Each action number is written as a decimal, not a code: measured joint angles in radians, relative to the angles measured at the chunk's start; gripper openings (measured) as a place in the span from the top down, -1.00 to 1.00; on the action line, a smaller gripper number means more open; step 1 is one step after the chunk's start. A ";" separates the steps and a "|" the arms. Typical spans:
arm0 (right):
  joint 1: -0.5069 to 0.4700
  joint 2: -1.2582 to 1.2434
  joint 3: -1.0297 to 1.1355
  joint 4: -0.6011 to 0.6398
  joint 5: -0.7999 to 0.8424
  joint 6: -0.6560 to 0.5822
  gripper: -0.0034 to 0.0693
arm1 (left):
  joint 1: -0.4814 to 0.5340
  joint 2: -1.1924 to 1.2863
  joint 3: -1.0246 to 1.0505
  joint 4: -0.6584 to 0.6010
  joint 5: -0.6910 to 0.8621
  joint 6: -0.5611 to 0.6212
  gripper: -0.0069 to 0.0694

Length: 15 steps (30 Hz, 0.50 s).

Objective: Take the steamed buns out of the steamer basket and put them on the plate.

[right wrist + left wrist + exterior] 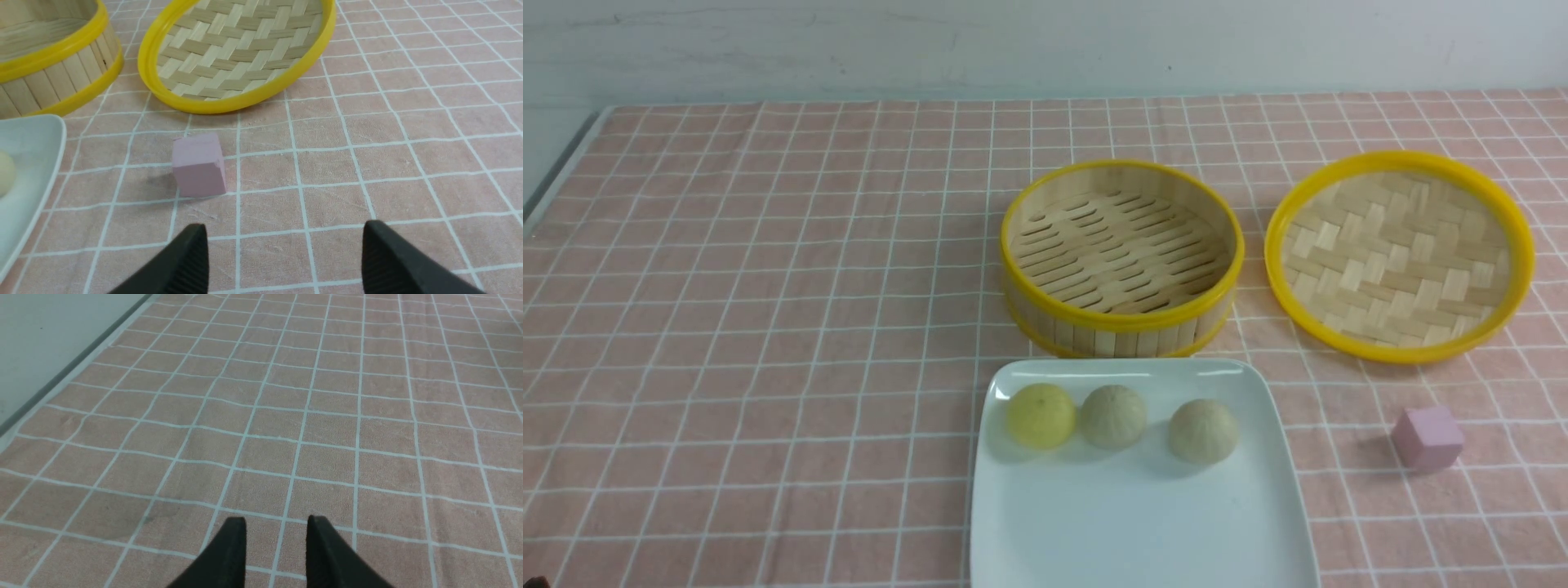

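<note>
Pink checked cloth covers the table beneath a pale wall. Three steamed buns are set in a row on the white plate: the yellow bun touching a beige bun, the other beige bun a little apart. Nothing is held by the steamer basket behind the plate. Beside it lies a shallow woven tray, bare too. A pink cube is seen before the right gripper, whose jaws are spread wide around nothing. The left gripper is parted over bare cloth, gripping nothing.

Glossy white plate, slatted bamboo steamer basket, matt checked cloth.
</note>
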 joint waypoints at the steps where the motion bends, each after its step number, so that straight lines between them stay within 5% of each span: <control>1: 0.000 0.000 0.000 0.000 0.000 0.002 -0.46 | 0.000 0.000 0.000 0.000 0.000 0.000 0.18; 15: 0.000 0.000 0.000 -0.034 0.000 0.085 -0.46 | 0.000 0.000 0.000 0.000 0.000 0.000 0.18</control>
